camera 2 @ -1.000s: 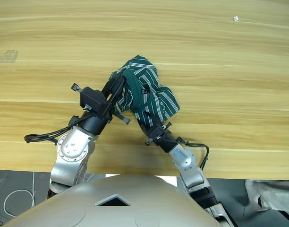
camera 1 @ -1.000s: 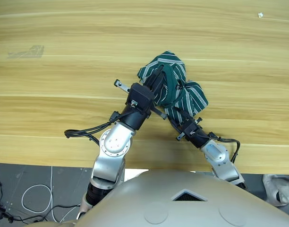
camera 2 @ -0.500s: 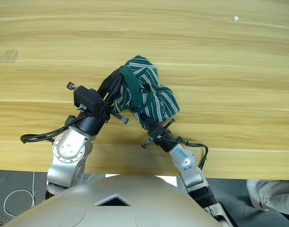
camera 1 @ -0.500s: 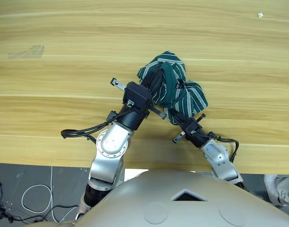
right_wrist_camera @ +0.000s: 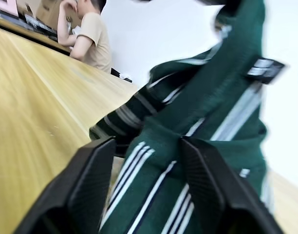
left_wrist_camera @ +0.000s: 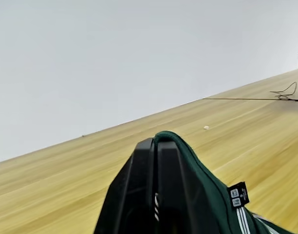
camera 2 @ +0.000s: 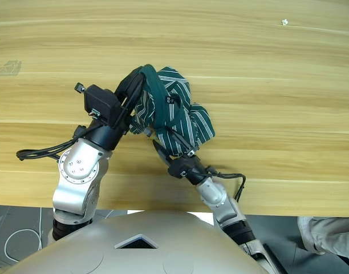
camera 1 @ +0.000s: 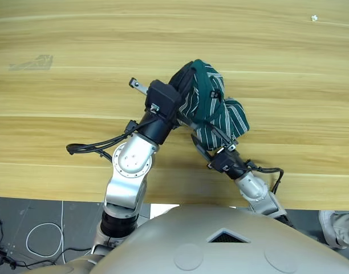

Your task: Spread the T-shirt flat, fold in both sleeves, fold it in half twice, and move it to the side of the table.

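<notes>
The green striped T-shirt (camera 1: 217,111) is bunched in a heap near the table's front middle, its collar part raised off the wood. My left gripper (camera 1: 187,73) is shut on the T-shirt at the dark green collar (left_wrist_camera: 202,195), which drapes over the closed fingertips (left_wrist_camera: 156,146). My right gripper (camera 1: 204,145) sits low at the heap's near edge. Its fingers (right_wrist_camera: 90,185) stand open, with striped cloth (right_wrist_camera: 197,146) hanging between them.
The wooden table (camera 1: 77,85) stretches wide to the left, right and far side of the shirt. A small white scrap (camera 1: 314,18) lies at the far right, and a faint mark (camera 1: 32,63) at the far left. The table's front edge (camera 1: 60,191) runs just behind both wrists.
My left gripper has risen and moved away from me with the collar, lifting the shirt's left part. My right gripper has risen and opened wider at the heap's near edge.
</notes>
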`<action>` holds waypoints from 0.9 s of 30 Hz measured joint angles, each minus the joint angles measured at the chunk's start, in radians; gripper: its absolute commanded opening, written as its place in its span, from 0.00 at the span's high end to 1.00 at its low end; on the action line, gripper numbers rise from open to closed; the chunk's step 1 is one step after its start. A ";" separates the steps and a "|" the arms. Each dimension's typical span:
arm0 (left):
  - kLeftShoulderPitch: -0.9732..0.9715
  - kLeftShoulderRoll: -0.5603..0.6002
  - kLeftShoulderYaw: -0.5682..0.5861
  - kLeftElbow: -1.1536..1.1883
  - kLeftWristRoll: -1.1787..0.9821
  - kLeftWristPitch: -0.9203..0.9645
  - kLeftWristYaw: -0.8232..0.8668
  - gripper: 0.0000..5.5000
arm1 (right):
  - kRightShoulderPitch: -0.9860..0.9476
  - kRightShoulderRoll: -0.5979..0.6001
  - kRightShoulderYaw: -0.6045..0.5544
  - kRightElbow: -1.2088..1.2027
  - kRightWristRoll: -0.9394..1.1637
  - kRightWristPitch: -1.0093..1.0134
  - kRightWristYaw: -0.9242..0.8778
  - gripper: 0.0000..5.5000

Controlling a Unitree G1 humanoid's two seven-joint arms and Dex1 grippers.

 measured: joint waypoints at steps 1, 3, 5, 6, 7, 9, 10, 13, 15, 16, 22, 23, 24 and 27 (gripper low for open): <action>-0.001 0.000 0.000 -0.001 -0.006 0.001 -0.003 1.00 | -0.008 0.005 0.003 0.010 -0.025 -0.001 -0.018 0.41; -0.005 0.000 -0.004 -0.003 -0.011 0.003 -0.013 1.00 | -0.016 0.019 0.015 0.029 -0.068 0.000 -0.056 0.36; -0.013 0.000 -0.011 -0.004 -0.020 0.003 -0.019 1.00 | -0.032 0.026 0.029 0.042 -0.102 0.002 -0.082 0.30; -0.013 0.000 -0.012 -0.004 -0.030 0.003 -0.022 1.00 | -0.037 0.027 0.034 0.045 -0.115 0.005 -0.098 0.26; -0.013 0.000 -0.014 -0.004 -0.037 0.003 -0.023 1.00 | -0.041 0.027 0.036 0.048 -0.133 0.005 -0.111 0.23; -0.012 0.001 -0.018 -0.016 -0.049 0.003 -0.034 1.00 | -0.046 0.027 0.038 0.050 -0.170 0.009 -0.149 0.18; -0.011 0.002 -0.021 -0.024 -0.051 0.003 -0.038 1.00 | -0.049 0.028 0.038 0.050 -0.188 0.017 -0.169 0.17; -0.003 0.008 -0.019 -0.036 -0.053 0.001 -0.041 1.00 | -0.051 0.029 0.037 0.051 -0.243 0.037 -0.243 0.17; 0.005 0.009 -0.018 -0.039 -0.071 0.000 -0.042 1.00 | -0.060 0.028 0.036 0.051 -0.271 0.041 -0.295 0.17; 0.007 0.009 -0.017 -0.039 -0.076 -0.001 -0.042 1.00 | -0.067 0.027 0.034 0.051 -0.287 0.041 -0.319 0.17; -0.005 -0.007 0.077 -0.038 -0.088 0.025 0.010 1.00 | -0.073 0.017 0.022 0.051 -0.304 0.036 -0.429 0.17; -0.015 -0.007 0.098 -0.037 -0.088 0.039 0.021 1.00 | -0.074 0.016 0.026 0.051 -0.305 0.036 -0.433 0.17; -0.023 -0.006 0.120 -0.037 -0.091 0.047 0.026 1.00 | -0.074 0.016 0.034 0.052 -0.305 0.035 -0.436 0.17; -0.014 0.001 0.167 -0.052 -0.130 0.062 0.024 1.00 | -0.075 0.015 0.045 0.058 -0.304 0.035 -0.436 0.26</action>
